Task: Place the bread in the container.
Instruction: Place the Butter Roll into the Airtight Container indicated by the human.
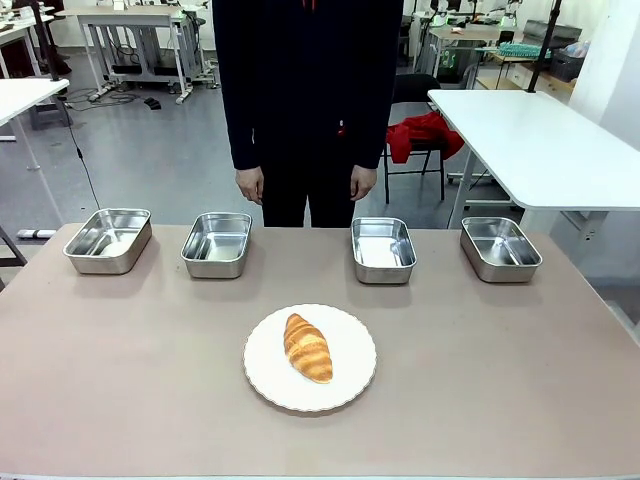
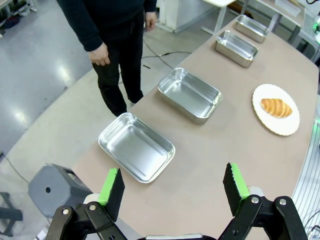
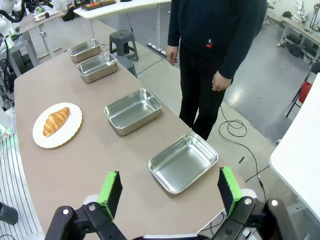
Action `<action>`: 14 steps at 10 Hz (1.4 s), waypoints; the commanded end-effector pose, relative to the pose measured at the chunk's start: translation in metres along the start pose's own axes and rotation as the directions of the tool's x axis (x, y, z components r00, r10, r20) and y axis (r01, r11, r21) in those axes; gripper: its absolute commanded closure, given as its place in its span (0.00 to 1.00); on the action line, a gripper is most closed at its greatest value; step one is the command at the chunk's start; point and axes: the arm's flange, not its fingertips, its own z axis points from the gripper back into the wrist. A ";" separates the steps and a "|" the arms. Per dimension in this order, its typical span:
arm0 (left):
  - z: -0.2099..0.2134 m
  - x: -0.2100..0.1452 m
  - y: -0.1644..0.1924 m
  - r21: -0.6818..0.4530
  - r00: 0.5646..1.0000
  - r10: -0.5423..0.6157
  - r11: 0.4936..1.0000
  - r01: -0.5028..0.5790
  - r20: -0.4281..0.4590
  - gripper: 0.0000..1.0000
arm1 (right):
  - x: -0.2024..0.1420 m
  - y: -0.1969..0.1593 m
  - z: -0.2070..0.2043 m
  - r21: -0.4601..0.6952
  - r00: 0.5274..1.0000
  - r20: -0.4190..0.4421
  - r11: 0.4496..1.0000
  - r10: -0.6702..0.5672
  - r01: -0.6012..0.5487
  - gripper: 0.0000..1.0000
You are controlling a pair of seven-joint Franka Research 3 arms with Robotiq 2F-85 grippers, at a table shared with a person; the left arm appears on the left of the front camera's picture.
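Observation:
The bread, a golden-brown croissant, lies on a round white plate near the middle of the table; I also see the bread in the left wrist view and the bread in the right wrist view. Several identical steel trays line the far side, and which one is the container I cannot tell. My left gripper hangs open above the table's left end, nothing between its fingers. My right gripper is open above the right end, also holding nothing.
A person stands at the far edge behind the two middle trays, hands hanging at their sides. A grey stool stands off the table's left end. A white table stands at the back right.

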 end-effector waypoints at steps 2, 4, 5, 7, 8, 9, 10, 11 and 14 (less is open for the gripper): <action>0.001 0.000 0.000 -0.009 1.000 -0.015 1.000 0.015 0.017 0.00 | 0.003 0.001 0.001 0.002 1.000 -0.004 1.000 0.009 -0.009 0.00; 0.001 0.000 0.000 -0.009 1.000 -0.015 1.000 0.015 0.017 0.00 | 0.003 0.001 0.001 0.002 1.000 -0.004 1.000 0.009 -0.009 0.00; 0.001 0.000 0.000 -0.009 1.000 -0.015 1.000 0.015 0.017 0.00 | 0.003 0.001 0.001 0.002 1.000 -0.004 1.000 0.009 -0.009 0.00; 0.001 0.000 0.000 -0.009 1.000 -0.015 1.000 0.015 0.017 0.00 | 0.003 0.001 0.001 0.002 1.000 -0.004 1.000 0.009 -0.009 0.00; 0.001 0.000 0.000 -0.009 1.000 -0.015 1.000 0.015 0.017 0.00 | 0.003 0.001 0.001 0.002 1.000 -0.004 1.000 0.009 -0.009 0.00; 0.001 0.000 0.000 -0.009 1.000 -0.015 1.000 0.015 0.017 0.00 | 0.003 0.001 0.001 0.002 1.000 -0.004 1.000 0.009 -0.009 0.00; 0.001 0.000 0.000 -0.009 1.000 -0.015 1.000 0.015 0.017 0.00 | 0.003 0.001 0.001 0.002 1.000 -0.004 1.000 0.009 -0.009 0.00; 0.001 0.000 0.000 -0.009 1.000 -0.015 1.000 0.015 0.017 0.00 | 0.003 0.001 0.001 0.002 1.000 -0.004 1.000 0.009 -0.009 0.00; 0.001 0.000 0.000 -0.009 1.000 -0.015 1.000 0.015 0.017 0.00 | 0.003 0.001 0.001 0.002 1.000 -0.004 1.000 0.009 -0.009 0.00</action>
